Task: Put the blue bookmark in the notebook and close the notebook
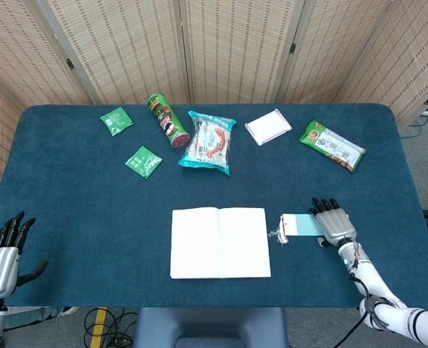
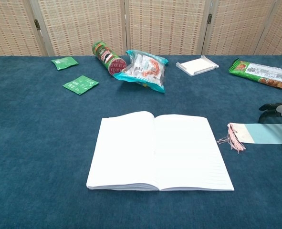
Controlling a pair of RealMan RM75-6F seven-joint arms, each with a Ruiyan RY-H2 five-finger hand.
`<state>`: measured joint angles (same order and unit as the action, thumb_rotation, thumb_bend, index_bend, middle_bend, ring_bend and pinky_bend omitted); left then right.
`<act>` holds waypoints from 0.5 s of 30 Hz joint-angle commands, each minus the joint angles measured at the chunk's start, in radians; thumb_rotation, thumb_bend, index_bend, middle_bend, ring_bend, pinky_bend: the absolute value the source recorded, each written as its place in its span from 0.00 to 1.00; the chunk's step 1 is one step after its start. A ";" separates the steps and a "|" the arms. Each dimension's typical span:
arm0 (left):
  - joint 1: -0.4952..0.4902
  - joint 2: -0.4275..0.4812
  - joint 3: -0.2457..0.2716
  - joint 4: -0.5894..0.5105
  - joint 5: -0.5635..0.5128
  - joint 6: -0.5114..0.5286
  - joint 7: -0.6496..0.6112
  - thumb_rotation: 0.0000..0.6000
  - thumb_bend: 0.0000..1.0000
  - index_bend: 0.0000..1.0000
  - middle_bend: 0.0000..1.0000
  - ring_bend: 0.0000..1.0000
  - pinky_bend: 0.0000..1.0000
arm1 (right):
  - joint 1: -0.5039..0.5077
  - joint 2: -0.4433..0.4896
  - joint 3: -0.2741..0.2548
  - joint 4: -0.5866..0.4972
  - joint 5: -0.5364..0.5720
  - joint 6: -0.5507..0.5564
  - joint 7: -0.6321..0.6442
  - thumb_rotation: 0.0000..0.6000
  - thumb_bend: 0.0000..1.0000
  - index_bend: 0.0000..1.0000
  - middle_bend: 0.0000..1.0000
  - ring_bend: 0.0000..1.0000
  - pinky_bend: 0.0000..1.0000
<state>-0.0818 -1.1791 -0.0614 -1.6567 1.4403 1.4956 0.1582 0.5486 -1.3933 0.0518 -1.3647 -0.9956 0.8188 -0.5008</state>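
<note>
Spreading across the blue table (image 1: 69, 203), the notebook (image 1: 220, 242) lies open near the front edge, the blue bookmark (image 1: 301, 225) flat just to its right under the right hand (image 1: 334, 225), whose grip I cannot tell, while the left hand (image 1: 2, 255) hangs released off the front-left corner.

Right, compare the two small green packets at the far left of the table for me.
The far green packet lies nearer the table's back edge; the near green packet lies closer to the open notebook. In the chest view the far one looks darker, the near one brighter with more white print. Both are small, flat, roughly square, lying left of the green can, untouched by either hand.
</note>
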 commanded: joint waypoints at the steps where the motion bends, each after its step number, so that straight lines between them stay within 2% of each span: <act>1: 0.000 0.001 -0.001 -0.001 0.000 0.001 0.001 1.00 0.25 0.13 0.00 0.01 0.16 | 0.001 -0.002 -0.002 0.002 -0.005 0.006 0.007 1.00 0.29 0.27 0.01 0.00 0.00; 15: 0.004 0.000 0.003 0.004 -0.002 0.001 -0.003 1.00 0.25 0.13 0.00 0.01 0.16 | -0.004 -0.017 -0.019 0.009 -0.017 0.040 0.022 1.00 0.30 0.32 0.05 0.00 0.00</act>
<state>-0.0775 -1.1789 -0.0583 -1.6525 1.4385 1.4968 0.1547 0.5452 -1.4090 0.0336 -1.3568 -1.0127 0.8577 -0.4796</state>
